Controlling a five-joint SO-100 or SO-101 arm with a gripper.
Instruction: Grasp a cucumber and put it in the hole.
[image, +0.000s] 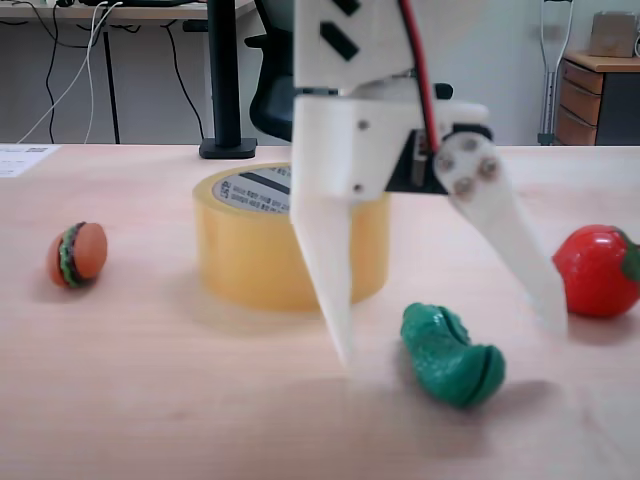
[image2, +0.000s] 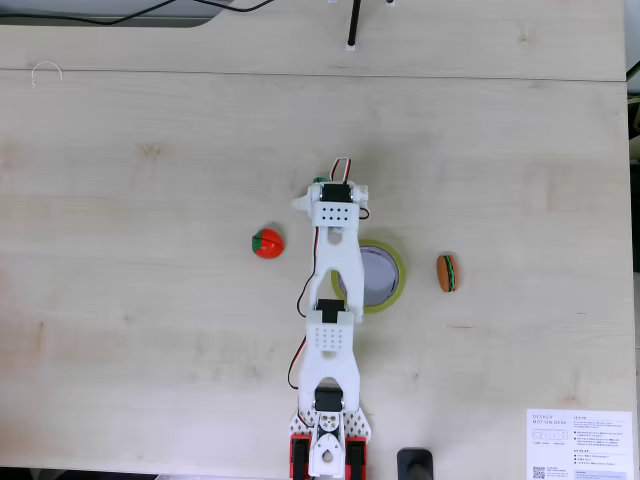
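Observation:
The dark-green toy cucumber (image: 452, 362) lies on the wooden table, its ends rounded. My white gripper (image: 450, 340) hangs open over it, one finger on each side and both tips near the table. I cannot tell whether either finger touches it. From above, the gripper (image2: 326, 186) covers the cucumber except a green sliver (image2: 318, 181). Just behind the gripper in the low fixed view stands the yellowish tape roll (image: 240, 262). The hole (image2: 376, 278) is ringed by its white printed core (image: 250, 190) and is partly covered by my arm from above.
A red toy strawberry (image: 598, 270) sits right of the cucumber in the low fixed view, also seen from above (image2: 267, 243). A small toy burger (image: 77, 254) lies on the roll's other side (image2: 447, 272). A black pole base (image: 228, 148) stands at the far edge.

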